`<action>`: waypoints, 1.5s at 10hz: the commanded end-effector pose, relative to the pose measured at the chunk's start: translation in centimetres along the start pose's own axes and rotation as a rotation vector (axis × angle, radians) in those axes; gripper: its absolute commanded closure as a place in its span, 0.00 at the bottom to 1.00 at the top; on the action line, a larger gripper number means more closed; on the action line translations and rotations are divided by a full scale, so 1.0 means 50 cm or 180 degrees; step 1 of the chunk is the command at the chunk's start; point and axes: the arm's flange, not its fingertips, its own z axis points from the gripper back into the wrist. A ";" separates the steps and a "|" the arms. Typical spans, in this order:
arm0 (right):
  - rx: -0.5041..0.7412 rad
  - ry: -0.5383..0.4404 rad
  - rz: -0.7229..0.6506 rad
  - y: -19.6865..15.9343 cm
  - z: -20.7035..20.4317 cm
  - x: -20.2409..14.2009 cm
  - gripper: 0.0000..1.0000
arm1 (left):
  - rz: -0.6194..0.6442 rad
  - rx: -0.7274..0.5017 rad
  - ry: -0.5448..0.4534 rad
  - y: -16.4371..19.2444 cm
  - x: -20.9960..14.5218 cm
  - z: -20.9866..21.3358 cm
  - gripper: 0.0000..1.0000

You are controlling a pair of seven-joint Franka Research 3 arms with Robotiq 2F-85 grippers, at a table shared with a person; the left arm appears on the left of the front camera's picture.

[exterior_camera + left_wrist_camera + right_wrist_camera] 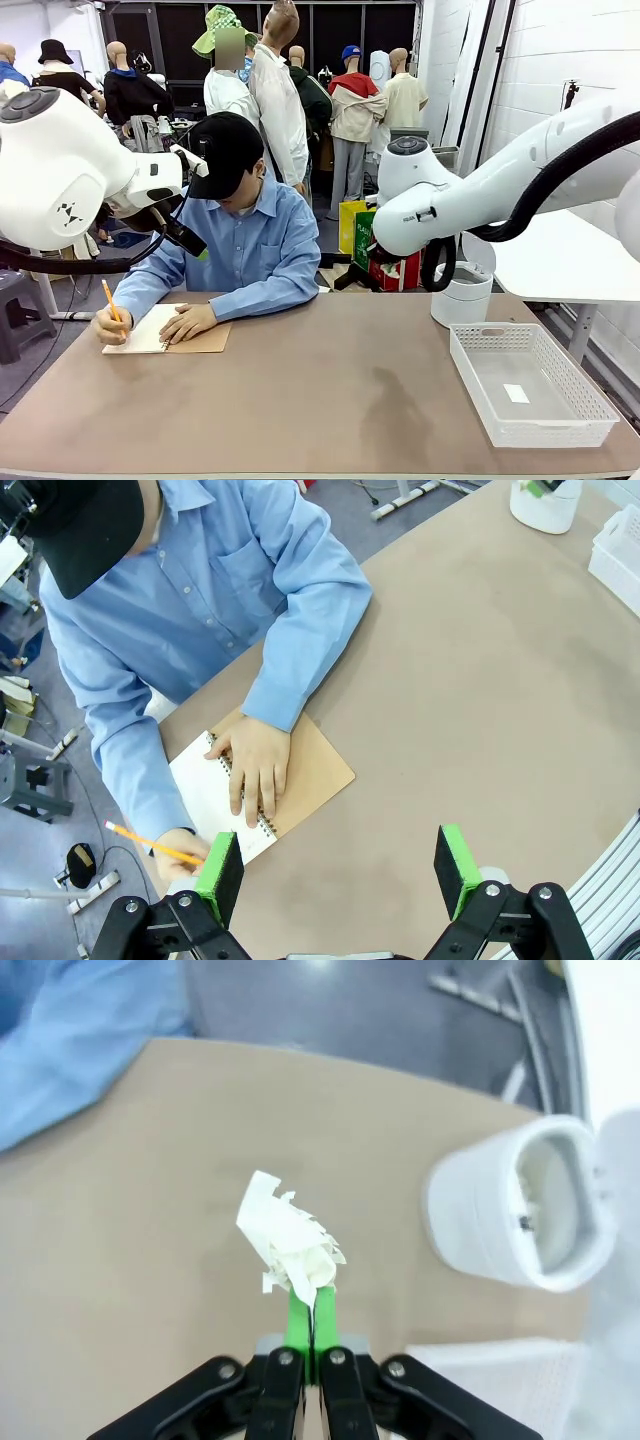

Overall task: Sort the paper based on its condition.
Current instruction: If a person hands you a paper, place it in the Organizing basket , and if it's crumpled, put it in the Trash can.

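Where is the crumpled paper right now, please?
Right wrist view: the crumpled paper is pinched in the right gripper, over the table, near the white bin.

The left arm (pixel 60 170) is built of glossy white rounded shells; its big joint carries a dark grey round cap (pixel 28 103), a small black logo (pixel 68 212) sits on the near face, and a black cable (pixel 70 266) runs under it. The right arm (pixel 470 195) has the same white shells, a grey joint disc (pixel 407 145), small black lettering (pixel 420 214) and a thick black ribbed hose (pixel 560 178) along its far side. The left gripper (pixel 338 870) has black linkage bars, silver pivot screws (pixel 487 890) and bright green pads (pixel 452 865). The right gripper (pixel 312 1305) matches it: black links, silver screw heads (pixel 228 1370), slim green strips (pixel 297 1315) on its fingers
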 end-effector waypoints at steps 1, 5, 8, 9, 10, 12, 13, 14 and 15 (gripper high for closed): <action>-0.0458 0.0032 -0.0404 -0.004 0.012 0.004 1.00 | -0.0012 0.0003 -0.0001 0.000 0.000 0.000 0.00; -0.0785 0.0122 -0.0983 -0.097 0.011 0.020 1.00 | -0.0012 0.0003 -0.0001 0.000 0.000 0.000 0.00; -0.0845 0.0135 -0.1178 -0.151 -0.021 0.029 1.00 | -0.0012 0.0003 -0.0001 0.000 0.000 0.000 0.00; -0.0870 0.0090 -0.1200 -0.167 -0.034 0.035 1.00 | -0.0012 0.0003 -0.0001 0.000 0.000 0.000 0.00; -0.0799 0.0030 -0.1151 -0.181 -0.047 0.044 1.00 | -0.0012 0.0003 -0.0001 0.000 0.000 0.000 0.00; -0.0798 0.0019 -0.1048 -0.207 -0.072 0.058 1.00 | -0.0012 0.0003 -0.0001 0.000 0.000 0.000 0.00; -0.0809 0.0033 -0.0996 -0.216 -0.084 0.064 1.00 | -0.0012 0.0003 -0.0001 0.000 0.000 0.000 0.00; -0.0844 0.0034 -0.0949 -0.228 -0.100 0.071 1.00 | -0.0012 0.0003 -0.0001 0.000 0.000 0.000 0.00; -0.0884 0.0050 -0.0918 -0.238 -0.112 0.075 1.00 | -0.0012 0.0003 -0.0001 0.000 0.000 0.000 0.00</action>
